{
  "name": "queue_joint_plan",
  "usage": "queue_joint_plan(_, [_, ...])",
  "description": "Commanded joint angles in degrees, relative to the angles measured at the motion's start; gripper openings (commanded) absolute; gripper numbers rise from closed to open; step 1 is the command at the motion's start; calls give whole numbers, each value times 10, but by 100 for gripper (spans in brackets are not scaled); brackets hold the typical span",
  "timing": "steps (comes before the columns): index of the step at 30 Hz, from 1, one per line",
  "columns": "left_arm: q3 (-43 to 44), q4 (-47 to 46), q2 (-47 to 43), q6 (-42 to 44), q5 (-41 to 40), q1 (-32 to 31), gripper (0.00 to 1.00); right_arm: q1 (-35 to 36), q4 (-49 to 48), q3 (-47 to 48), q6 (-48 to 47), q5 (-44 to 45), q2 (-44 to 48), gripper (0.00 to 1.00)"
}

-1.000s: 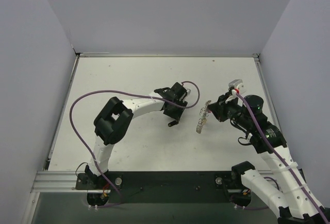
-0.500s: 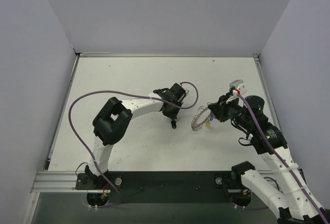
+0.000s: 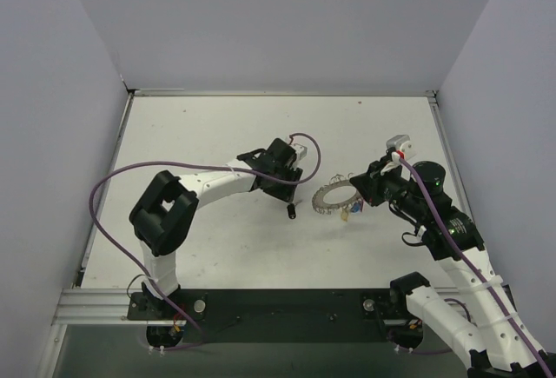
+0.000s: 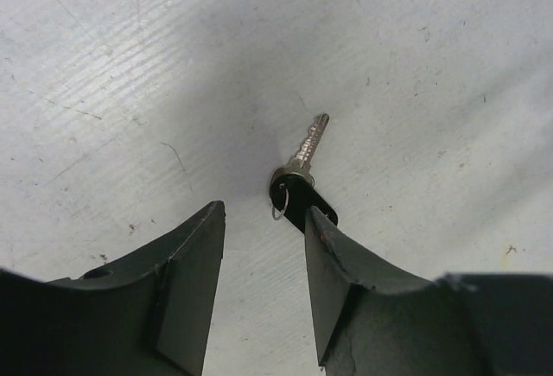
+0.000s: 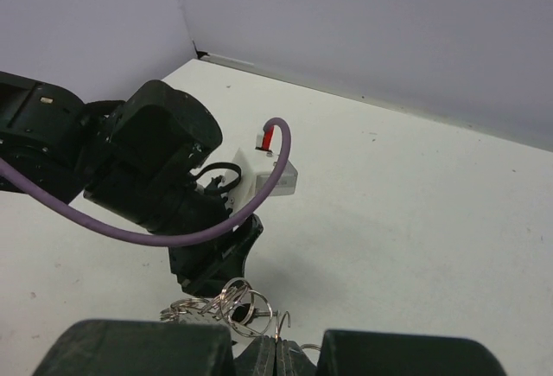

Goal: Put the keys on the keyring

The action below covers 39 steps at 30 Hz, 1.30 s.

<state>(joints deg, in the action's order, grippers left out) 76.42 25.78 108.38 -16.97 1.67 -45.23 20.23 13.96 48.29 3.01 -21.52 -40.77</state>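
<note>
Turned since a second ago, the ring (image 3: 318, 201) lay flatter at 9 o'clock of our right hand (image 3: 354, 190), which clenched its rim, seemingly to present the hole. Our left hand (image 4: 265, 212) hung released astride a key (image 4: 301, 173) on the desk (image 4: 130, 65), at the ring's 8 o'clock.

The key (image 4: 304, 162) has its head partly behind the left tool (image 4: 265, 212).
</note>
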Motion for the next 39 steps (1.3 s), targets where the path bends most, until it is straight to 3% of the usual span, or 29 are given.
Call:
queue_joint_plan(1, [-17,-60,-29,2,53,18,52,-4,-40,2,4,-18,0,0])
queue_joint_plan(15, [-30,-73,-20,36,77,13,40,-5,-42,2,6,-21,-5,0])
queue_joint_plan(39, [-41,-43,-7,55,59,5,40,-5,-42,2,9,-22,-8,0])
